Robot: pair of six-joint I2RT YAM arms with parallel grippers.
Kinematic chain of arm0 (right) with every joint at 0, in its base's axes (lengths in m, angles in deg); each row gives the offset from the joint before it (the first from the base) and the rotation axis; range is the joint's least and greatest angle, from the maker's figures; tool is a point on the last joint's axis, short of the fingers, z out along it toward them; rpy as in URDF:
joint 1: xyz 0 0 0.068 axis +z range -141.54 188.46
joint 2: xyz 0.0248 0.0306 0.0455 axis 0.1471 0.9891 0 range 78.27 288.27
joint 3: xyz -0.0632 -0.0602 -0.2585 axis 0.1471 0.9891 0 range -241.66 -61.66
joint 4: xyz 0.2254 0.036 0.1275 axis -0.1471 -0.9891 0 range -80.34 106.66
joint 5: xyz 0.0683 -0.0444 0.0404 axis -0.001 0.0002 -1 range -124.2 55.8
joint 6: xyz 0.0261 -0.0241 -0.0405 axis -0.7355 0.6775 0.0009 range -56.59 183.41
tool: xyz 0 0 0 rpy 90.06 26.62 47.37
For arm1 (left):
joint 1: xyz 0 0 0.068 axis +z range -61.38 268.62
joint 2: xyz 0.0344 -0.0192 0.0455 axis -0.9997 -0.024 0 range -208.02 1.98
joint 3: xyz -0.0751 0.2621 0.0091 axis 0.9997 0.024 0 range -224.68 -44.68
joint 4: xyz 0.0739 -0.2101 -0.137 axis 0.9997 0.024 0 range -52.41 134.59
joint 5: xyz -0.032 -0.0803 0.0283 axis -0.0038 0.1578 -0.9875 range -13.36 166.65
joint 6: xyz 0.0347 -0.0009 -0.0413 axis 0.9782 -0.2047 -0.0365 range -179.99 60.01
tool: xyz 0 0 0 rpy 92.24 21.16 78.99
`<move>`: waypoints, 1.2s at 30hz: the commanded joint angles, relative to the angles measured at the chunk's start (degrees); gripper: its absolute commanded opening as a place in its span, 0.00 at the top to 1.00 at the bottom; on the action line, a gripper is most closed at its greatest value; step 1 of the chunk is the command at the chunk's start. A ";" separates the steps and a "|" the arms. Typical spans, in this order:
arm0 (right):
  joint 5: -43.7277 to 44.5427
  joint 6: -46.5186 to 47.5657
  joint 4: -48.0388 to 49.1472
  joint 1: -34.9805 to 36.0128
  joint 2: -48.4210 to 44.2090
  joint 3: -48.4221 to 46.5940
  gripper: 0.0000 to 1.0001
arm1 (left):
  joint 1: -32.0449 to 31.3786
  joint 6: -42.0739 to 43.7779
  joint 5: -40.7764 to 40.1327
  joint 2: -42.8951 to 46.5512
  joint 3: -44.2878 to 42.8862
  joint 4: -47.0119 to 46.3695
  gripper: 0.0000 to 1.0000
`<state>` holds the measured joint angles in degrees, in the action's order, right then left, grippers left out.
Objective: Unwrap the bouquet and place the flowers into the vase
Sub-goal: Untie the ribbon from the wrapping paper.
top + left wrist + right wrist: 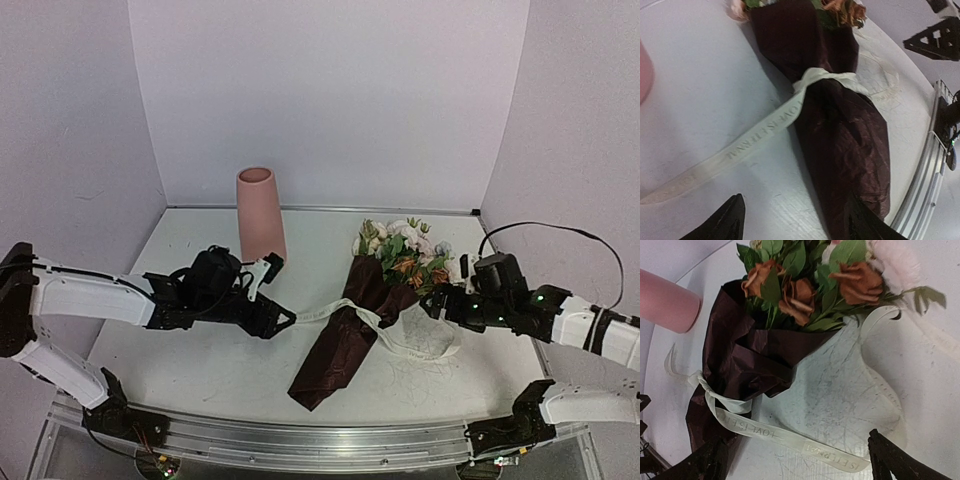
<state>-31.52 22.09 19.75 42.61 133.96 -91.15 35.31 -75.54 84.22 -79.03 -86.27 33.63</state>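
The bouquet [372, 300] lies on the table with its flowers [405, 248] pointing to the back wall. Dark red wrapping paper [335, 360] covers the stems, tied at the middle by a cream ribbon [322, 316]. The salmon-pink vase [262, 213] stands upright at the back left. My left gripper [286, 320] is open at the ribbon's left tail; the ribbon [735, 150] lies loose on the table ahead of its fingers [727, 220]. My right gripper [434, 300] is open beside the blooms, and the ribbon's other tail [805, 442] rests on the table clear of its fingers [892, 460], untouched.
Pale walls close in the table [200, 350] on three sides. A metal rail [300, 440] runs along the near edge, where the arm bases sit. The ribbon's right tail curls in a loop [425, 345] on the table right of the wrap.
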 commanded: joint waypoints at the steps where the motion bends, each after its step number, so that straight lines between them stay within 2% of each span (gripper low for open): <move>1: -4.96 -3.87 16.13 -0.05 8.17 -0.90 0.02 | -2.80 -1.99 5.84 -7.61 -5.11 -4.77 0.38; 6: -6.91 -4.42 23.85 0.03 16.75 -2.01 0.05 | -3.84 -4.61 6.27 -12.65 -6.28 -6.17 0.41; 11: -6.94 -6.44 29.47 0.06 24.35 -3.44 0.02 | -4.13 -5.40 7.12 -15.08 -6.15 -8.23 0.38; 16: -7.16 -6.56 32.01 0.13 30.23 -6.79 0.02 | -4.75 -7.05 11.46 -18.41 -6.55 -10.78 0.38; 23: -12.15 -4.49 34.23 0.61 37.16 -12.48 0.02 | -7.13 -8.26 12.49 -21.10 -7.54 -12.69 0.40; 30: -12.42 -0.72 32.75 0.66 33.64 -11.17 0.03 | -8.12 -8.94 11.73 -20.32 -7.87 -13.26 0.41; 36: -8.89 7.00 21.67 0.72 27.37 -10.64 0.04 | -8.12 -8.37 11.75 -15.91 -6.67 -13.25 0.40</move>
<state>-42.41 22.64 48.68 42.89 166.40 -101.63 27.44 -84.06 95.60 -99.79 -92.58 23.04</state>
